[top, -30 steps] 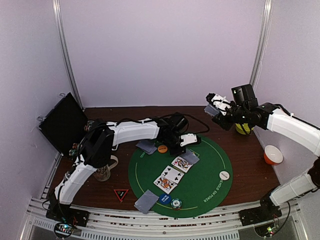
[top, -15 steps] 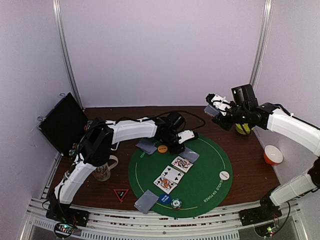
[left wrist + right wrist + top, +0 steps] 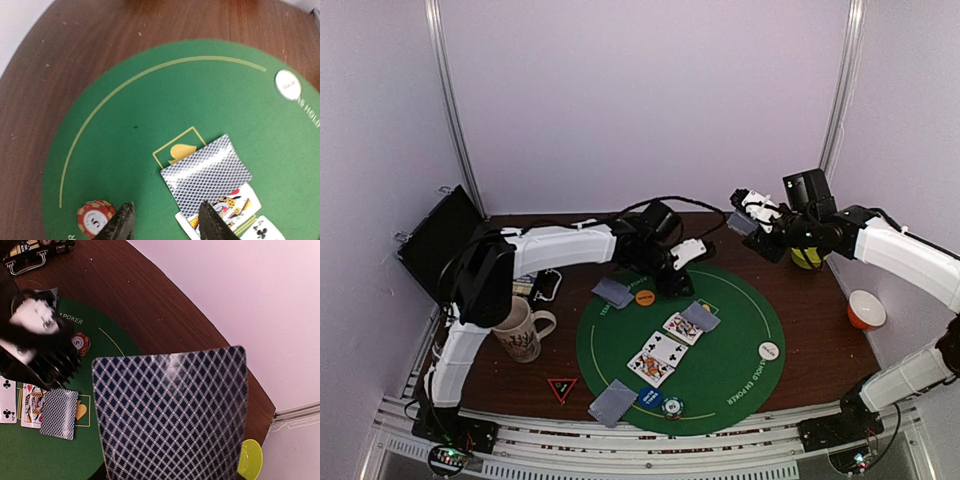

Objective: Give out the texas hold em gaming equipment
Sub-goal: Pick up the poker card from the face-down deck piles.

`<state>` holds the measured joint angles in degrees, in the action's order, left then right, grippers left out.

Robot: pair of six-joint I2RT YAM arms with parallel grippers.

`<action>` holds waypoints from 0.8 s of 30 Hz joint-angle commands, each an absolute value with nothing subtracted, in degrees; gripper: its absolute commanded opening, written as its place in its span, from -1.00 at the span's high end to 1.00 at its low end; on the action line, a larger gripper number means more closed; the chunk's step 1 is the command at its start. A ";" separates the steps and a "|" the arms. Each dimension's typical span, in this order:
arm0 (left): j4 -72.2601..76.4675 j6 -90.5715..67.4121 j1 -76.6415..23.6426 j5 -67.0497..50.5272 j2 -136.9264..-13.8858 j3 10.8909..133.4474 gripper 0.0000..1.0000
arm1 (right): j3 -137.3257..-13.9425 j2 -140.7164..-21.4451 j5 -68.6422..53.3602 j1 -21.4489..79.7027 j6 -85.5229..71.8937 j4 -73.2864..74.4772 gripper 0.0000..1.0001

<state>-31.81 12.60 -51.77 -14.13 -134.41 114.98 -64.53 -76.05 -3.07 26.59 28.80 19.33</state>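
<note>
My left gripper (image 3: 686, 252) hangs open and empty over the far part of the round green mat (image 3: 740, 300). In the left wrist view its jaws (image 3: 165, 226) stand apart above the felt, between a red-white chip (image 3: 96, 218) and a face-down card (image 3: 207, 172) that overlaps face-up cards (image 3: 235, 207). My right gripper (image 3: 745, 215) is raised at the back right, shut on a grey-blue backed playing card (image 3: 170, 415) that hides its fingers. An orange button (image 3: 645, 297), a white button (image 3: 768, 350), a blue button (image 3: 650, 398) and a teal-white chip (image 3: 672, 406) lie on the mat.
More face-down cards lie on the mat's far left (image 3: 613, 291) and near left (image 3: 613, 402). A cream mug (image 3: 523, 332) stands left of the mat, near a black case (image 3: 440, 245) and a red triangle (image 3: 562, 388). A yellow bowl (image 3: 807, 258) and an orange bowl (image 3: 866, 310) sit right.
My left gripper has risen and drawn back toward the far edge of the mat, and its arm has swung off the mug, which now shows. The right arm has held still.
</note>
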 commanded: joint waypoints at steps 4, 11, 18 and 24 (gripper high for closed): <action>-15.27 -2.29 -47.55 -22.41 -118.99 106.35 -0.15 | -65.56 -74.18 -6.64 26.57 29.53 21.21 0.09; 16.04 -24.68 -43.85 -35.55 -112.19 90.36 -0.55 | -64.40 -74.38 -8.94 28.93 28.46 19.57 0.08; 10.58 -25.62 -44.20 -37.60 -115.80 96.39 -0.69 | -64.33 -76.46 -9.18 33.64 27.54 17.74 0.08; 8.48 -23.43 -44.66 -38.20 -115.50 96.42 -0.72 | -65.13 -79.16 -8.50 36.59 27.59 17.18 0.08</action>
<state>7.25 -23.55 -44.53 -36.21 -115.83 94.45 -64.53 -77.38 -8.27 35.09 28.18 18.72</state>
